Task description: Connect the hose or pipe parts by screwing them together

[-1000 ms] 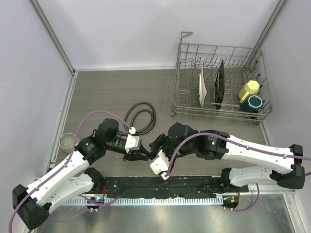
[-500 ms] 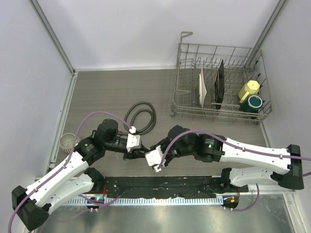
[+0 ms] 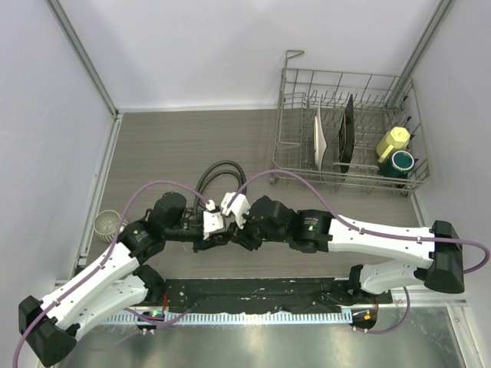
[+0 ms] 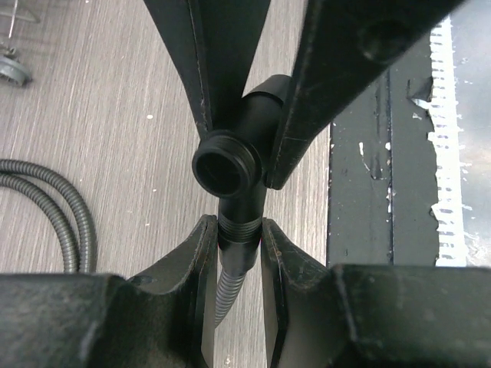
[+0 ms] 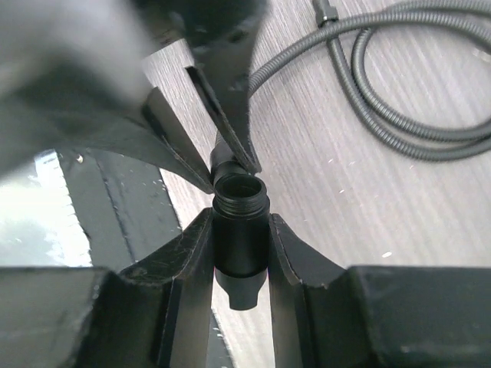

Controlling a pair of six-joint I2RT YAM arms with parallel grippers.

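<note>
Both arms wear the same livery: long white shells on the left arm (image 3: 100,272) and right arm (image 3: 383,234), broken by bulky black joint housings and ending in black blocks at the shoulders. A purple cable (image 3: 165,182) runs loosely along each one, the right arm's standing up in a high loop. Small white camera boxes (image 3: 212,222) sit near each wrist. The left end effector (image 3: 219,242) and right end effector (image 3: 238,236) are matte black; up close their fingers (image 4: 190,280) are flat, tapering blades, scuffed and scratched along the edges
</note>
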